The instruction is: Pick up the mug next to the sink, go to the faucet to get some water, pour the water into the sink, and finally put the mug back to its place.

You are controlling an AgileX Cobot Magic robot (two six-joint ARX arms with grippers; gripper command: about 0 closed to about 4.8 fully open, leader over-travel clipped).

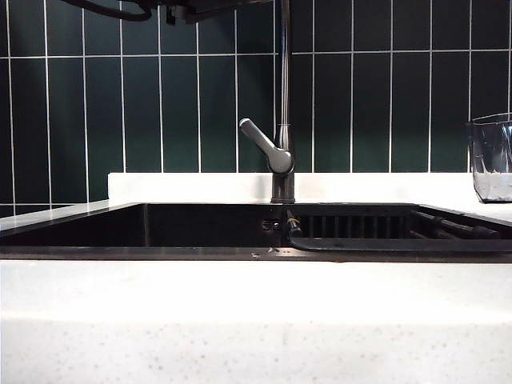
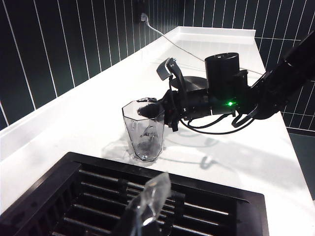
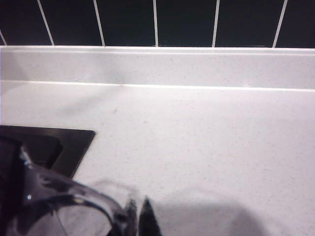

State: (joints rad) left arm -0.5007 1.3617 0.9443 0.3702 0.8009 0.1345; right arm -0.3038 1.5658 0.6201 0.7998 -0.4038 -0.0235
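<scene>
The clear faceted mug stands on the white counter beside the ribbed end of the black sink. My right gripper is shut on its handle. In the right wrist view the fingers pinch the mug's handle. My left gripper hangs shut and empty over the ribbed section. In the exterior view the mug is at the far right and the faucet rises behind the sink, its grey lever angled up-left. No water shows.
White countertop runs in front of and around the sink. A dark green tiled wall stands behind. A thin white cable lies on the counter and leads to a wall socket. The right arm's dark body reaches over the counter.
</scene>
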